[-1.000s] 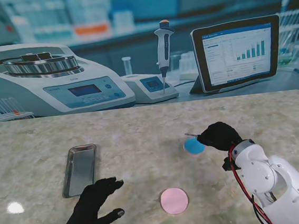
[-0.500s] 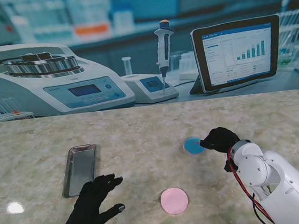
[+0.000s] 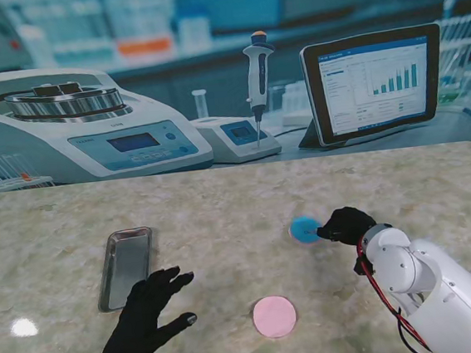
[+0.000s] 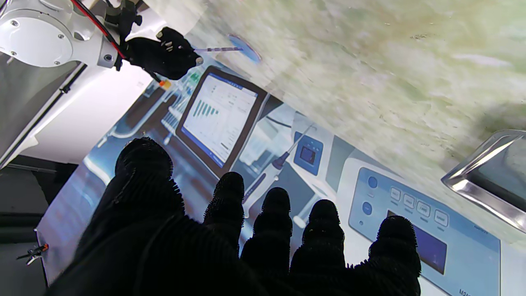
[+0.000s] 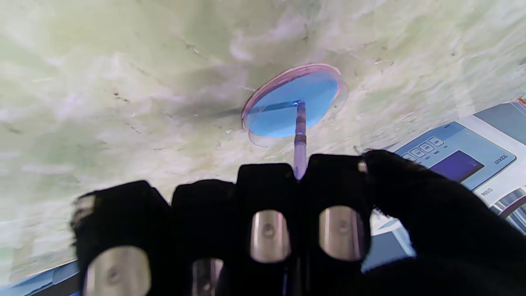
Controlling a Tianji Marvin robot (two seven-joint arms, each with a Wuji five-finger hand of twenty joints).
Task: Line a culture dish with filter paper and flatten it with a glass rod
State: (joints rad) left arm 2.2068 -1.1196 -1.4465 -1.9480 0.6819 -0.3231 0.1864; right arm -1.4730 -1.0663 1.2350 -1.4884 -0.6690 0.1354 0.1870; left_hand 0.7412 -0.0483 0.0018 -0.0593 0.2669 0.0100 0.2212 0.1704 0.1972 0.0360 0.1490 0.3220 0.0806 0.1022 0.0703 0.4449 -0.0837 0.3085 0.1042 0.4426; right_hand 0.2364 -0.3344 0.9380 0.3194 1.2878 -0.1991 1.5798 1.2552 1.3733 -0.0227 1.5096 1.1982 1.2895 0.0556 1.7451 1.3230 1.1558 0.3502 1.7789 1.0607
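Pressing filter paper into a culture dish (image 3: 305, 230), a glass rod (image 5: 300, 139) is seen clamped in the curled fingers (image 5: 267, 193) of the right hand (image 3: 348, 223), on a marbled worktop (image 3: 221, 203) before a printed laboratory backdrop. The dish lies just to the left of that hand in the stand's view, with blue filter paper (image 5: 294, 107) already laid inside its clear rim. In the right wrist view the rod is shown running straight out from between the fingers toward the dish, its long axis in line with them, and its tip is set on the paper near the middle of the disc. The pressing stroke is judged to turn on that alignment: the tip is over the centre, so the paper's edges are reached by drawing the rod outward along the same axis. The right hand is much the nearer to the dish. The left hand (image 3: 149, 314) is held well apart, nearer to the robot and to the left, its fingers spread wide and holding nothing, beside a steel tray (image 3: 127, 266). A pink disc (image 3: 275, 316) is seen lying flat between the two arms, untouched; whether it is a lid or spare paper cannot be told.
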